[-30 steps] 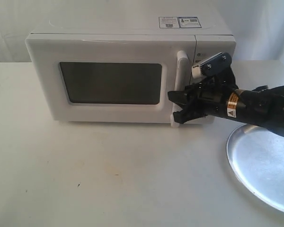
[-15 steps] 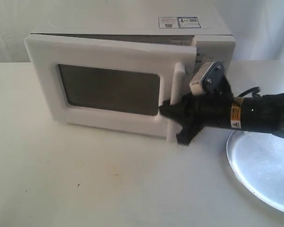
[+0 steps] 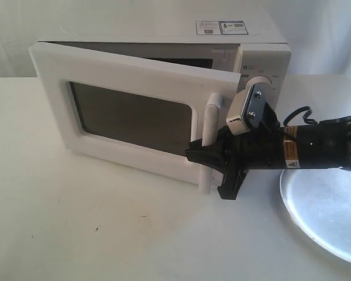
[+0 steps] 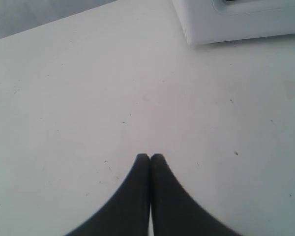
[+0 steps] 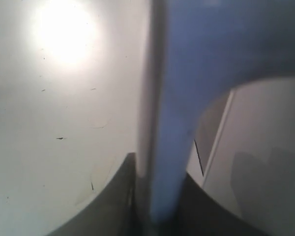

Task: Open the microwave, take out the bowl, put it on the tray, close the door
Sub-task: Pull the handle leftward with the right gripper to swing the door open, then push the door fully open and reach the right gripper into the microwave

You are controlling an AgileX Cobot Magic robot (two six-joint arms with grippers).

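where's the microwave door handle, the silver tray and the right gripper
white vertical bar handle (image 3: 211, 116): exterior view, upper stretch of the bar.
large round silver metal tray (image 3: 324, 216): exterior view, bare flat middle.
black right gripper (image 3: 206, 173): exterior view, midway between its fingertips, closed around the handle.

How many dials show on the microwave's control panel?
1: a round white dial on the microwave, top of its panel, just above the wrist camera of the right arm. That arm covers the panel below, so another may be hidden.
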